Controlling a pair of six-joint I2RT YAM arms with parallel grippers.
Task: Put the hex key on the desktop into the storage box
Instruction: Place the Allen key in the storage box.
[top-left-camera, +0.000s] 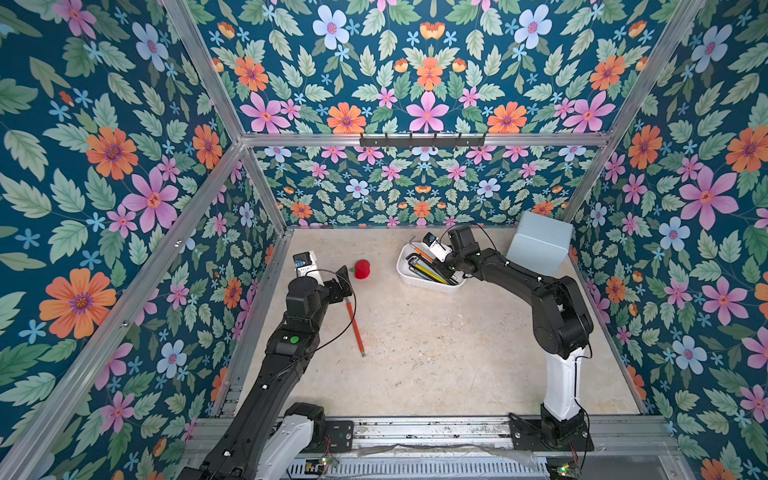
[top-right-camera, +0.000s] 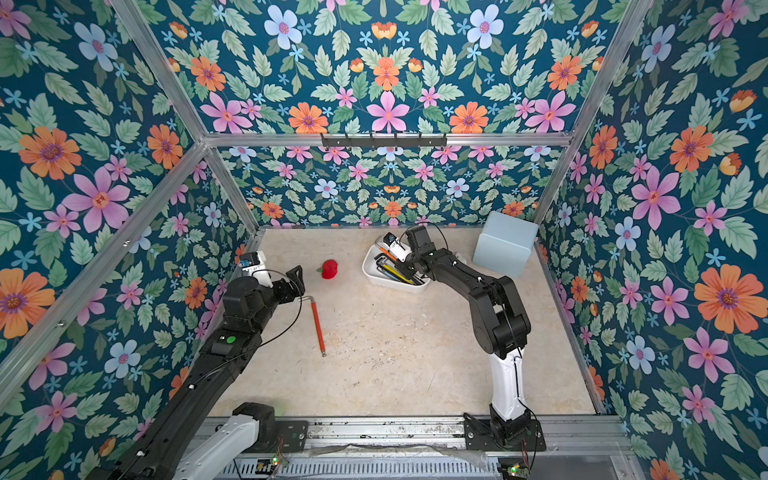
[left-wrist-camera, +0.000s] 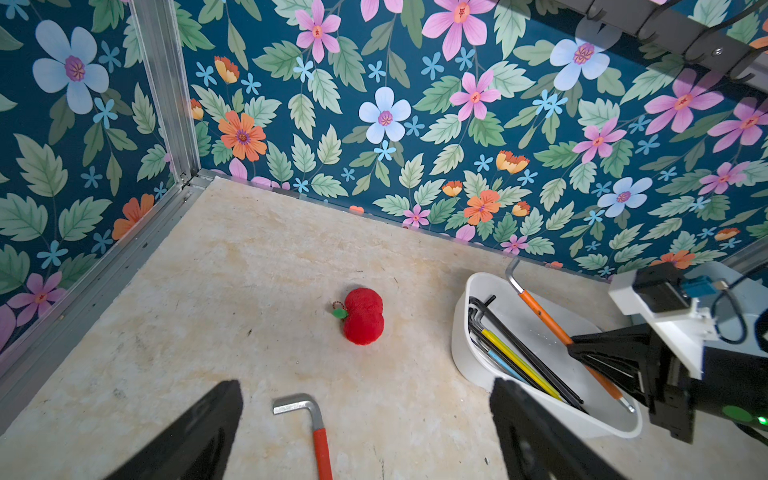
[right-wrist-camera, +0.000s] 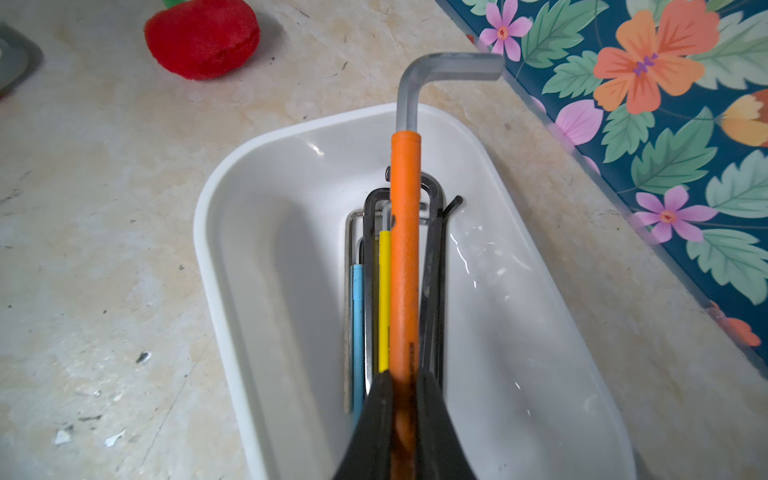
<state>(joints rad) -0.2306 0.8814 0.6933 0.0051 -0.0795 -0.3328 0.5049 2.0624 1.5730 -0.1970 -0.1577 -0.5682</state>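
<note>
An orange-sleeved hex key (right-wrist-camera: 405, 249) sits in my right gripper (right-wrist-camera: 405, 378), which is shut on its shaft over the white storage box (right-wrist-camera: 208, 232). Its grey bend reaches past the box's far rim. Yellow (right-wrist-camera: 384, 299), blue and black keys lie inside the box. In both top views the storage box (top-left-camera: 419, 286) (top-right-camera: 388, 286) stands at the back of the desktop (top-left-camera: 436, 353). A red-sleeved hex key (left-wrist-camera: 321, 440) (top-left-camera: 355, 324) lies flat on the desktop. My left gripper (left-wrist-camera: 365, 386) hovers open above its bent end, holding nothing.
A red plush apple (top-left-camera: 362, 269) lies between the left gripper and the storage box. A pale blue cube box (top-left-camera: 538, 245) stands in the back right corner. Floral walls with aluminium posts close in three sides, and a black hook rail (top-left-camera: 422, 141) hangs on the back wall.
</note>
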